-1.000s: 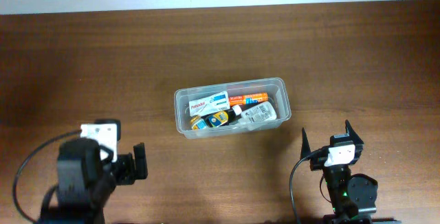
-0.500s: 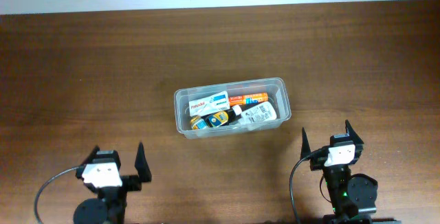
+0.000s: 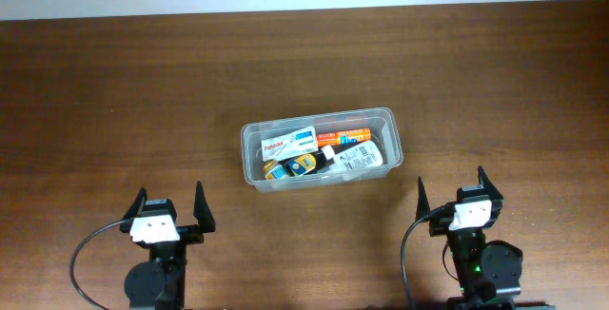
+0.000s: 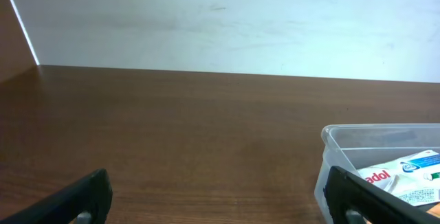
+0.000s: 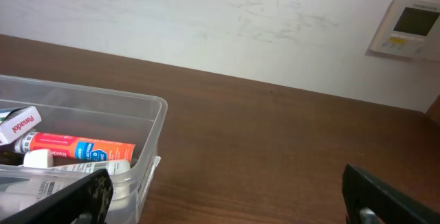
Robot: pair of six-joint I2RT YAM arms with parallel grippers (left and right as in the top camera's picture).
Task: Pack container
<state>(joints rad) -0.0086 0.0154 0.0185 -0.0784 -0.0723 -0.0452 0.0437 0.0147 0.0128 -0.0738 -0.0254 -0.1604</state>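
The clear plastic container [image 3: 249,139] sits mid-table and holds a white Panadol box [image 3: 289,142], an orange tube [image 3: 343,137], a white bottle [image 3: 360,157] and a blue-yellow item [image 3: 293,165]. My left gripper [image 3: 170,209] is open and empty near the front edge, left of the container. My right gripper [image 3: 452,191] is open and empty near the front edge, right of it. The container's corner shows at the right of the left wrist view [image 4: 333,138] and at the left of the right wrist view [image 5: 148,124].
Bare brown wooden table [image 3: 114,91] on all sides of the container. A white wall [image 4: 220,18] runs along the far edge. A wall thermostat [image 5: 409,21] shows at the upper right of the right wrist view.
The left arm has lowered and settled pointing forward, with its gripper open. The right arm and the container have not moved.
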